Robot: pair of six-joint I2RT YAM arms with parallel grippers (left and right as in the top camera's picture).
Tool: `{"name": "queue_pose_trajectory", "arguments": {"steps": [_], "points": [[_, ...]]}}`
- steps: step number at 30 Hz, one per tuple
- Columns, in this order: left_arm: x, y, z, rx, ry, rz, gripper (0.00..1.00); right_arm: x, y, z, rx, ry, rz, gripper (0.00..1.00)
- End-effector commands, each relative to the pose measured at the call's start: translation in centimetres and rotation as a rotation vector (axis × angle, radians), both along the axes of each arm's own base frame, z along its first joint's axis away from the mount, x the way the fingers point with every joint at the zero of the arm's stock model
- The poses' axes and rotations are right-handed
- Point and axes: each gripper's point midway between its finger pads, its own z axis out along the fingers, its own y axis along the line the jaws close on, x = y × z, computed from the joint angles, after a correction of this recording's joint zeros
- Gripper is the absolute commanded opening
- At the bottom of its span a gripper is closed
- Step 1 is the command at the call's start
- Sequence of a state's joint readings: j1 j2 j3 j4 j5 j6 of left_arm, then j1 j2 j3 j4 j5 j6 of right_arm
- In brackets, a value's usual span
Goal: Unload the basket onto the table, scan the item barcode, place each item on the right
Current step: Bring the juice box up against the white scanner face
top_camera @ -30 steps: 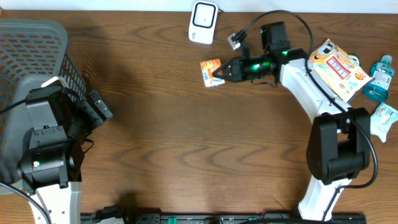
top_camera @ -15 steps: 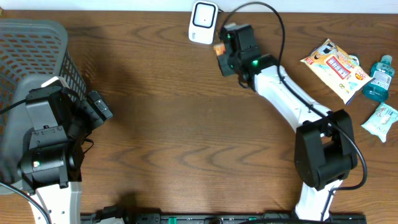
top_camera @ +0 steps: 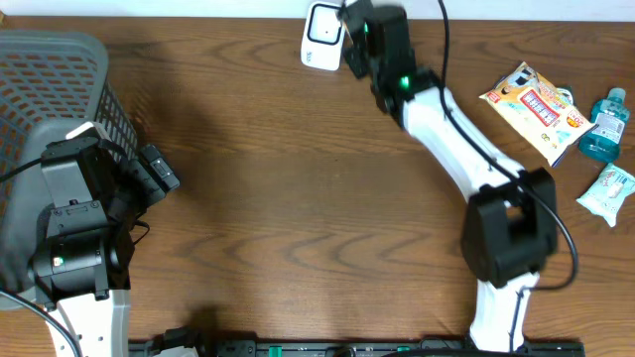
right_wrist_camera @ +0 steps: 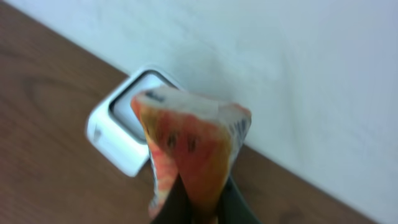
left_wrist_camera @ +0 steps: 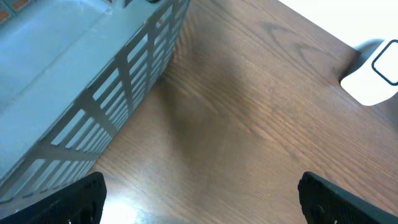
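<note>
Orange and white, the packet [right_wrist_camera: 186,149] is clenched in the right gripper [right_wrist_camera: 200,208] at the overhead view's top centre, just before the white scanner [right_wrist_camera: 115,134]. The left gripper [left_wrist_camera: 202,202] stands released, empty, beside the grey basket [left_wrist_camera: 106,106] at left.

One camera looks straight down on the whole table [top_camera: 298,198]. Both wrist cameras sit high, each seeing the white scanner [right_wrist_camera: 118,143].

open tabletop [top_camera: 298,198] between left basket [top_camera: 50,79], rear scanner [top_camera: 317,40], right packets [top_camera: 536,104]
</note>
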State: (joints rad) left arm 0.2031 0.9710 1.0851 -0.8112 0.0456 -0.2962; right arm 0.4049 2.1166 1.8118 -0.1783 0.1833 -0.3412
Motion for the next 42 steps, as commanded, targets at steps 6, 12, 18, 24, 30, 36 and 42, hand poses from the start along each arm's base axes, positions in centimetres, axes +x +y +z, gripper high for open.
{"name": "queue_pose_trajectory", "arguments": {"steps": [6,12,18,24,30,36,42], "points": [[0.0,0.4,0.2,0.003,-0.003,0.021,0.98,6.2,2.4,-1.1,-0.179,-0.026,0.083,0.01],[0.0,0.4,0.2,0.003,-0.003,0.021,0.98,8.0,2.3,-4.9,-0.471,-0.062,0.121,0.01],[0.0,0.4,0.2,0.003,-0.003,0.021,0.98,8.6,3.8,-4.3,-0.557,-0.149,0.157,0.01],[0.0,0.4,0.2,0.003,-0.003,0.021,0.98,8.4,4.8,-3.4,-0.647,-0.2,0.184,0.01],[0.0,0.4,0.2,0.003,-0.003,0.021,0.98,8.0,4.9,-4.4,-0.641,-0.163,0.207,0.01],[0.0,0.4,0.2,0.003,-0.003,0.021,0.98,7.9,5.0,-4.1,-0.451,-0.132,0.139,0.01],[0.0,0.4,0.2,0.003,-0.003,0.021,0.98,8.2,0.8,-0.5,-0.384,-0.123,0.025,0.01]]}}
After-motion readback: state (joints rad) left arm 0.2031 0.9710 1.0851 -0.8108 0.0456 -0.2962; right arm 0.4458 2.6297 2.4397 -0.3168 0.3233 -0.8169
